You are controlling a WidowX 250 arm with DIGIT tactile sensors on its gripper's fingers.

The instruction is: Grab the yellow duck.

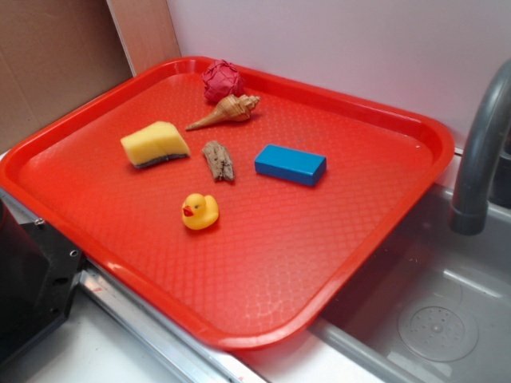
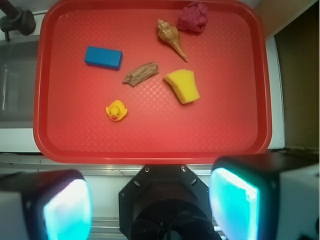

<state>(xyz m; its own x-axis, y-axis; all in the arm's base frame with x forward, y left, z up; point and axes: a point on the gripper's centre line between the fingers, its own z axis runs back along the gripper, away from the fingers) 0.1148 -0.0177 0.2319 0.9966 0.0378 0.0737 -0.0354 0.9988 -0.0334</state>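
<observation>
The yellow duck (image 1: 200,211) (image 2: 116,110) is small and glossy with a red-orange beak, and it sits upright on the red tray (image 1: 263,271) (image 2: 65,130), toward the tray's near side. In the wrist view my gripper (image 2: 150,202) hangs high above and short of the tray's near rim, open wide, with nothing between its two glowing teal pads (image 2: 67,210). The duck lies well ahead of the jaws and a little left of centre. The gripper does not show in the exterior view.
Also on the tray: a blue block (image 1: 291,164) (image 2: 103,57), a brown wood piece (image 1: 218,160) (image 2: 141,74), a yellow sponge wedge (image 1: 155,144) (image 2: 183,86), a conch shell (image 1: 226,111) (image 2: 171,37) and a crumpled red ball (image 1: 223,80) (image 2: 193,17). A grey faucet (image 1: 479,152) and sink (image 1: 431,319) flank the tray.
</observation>
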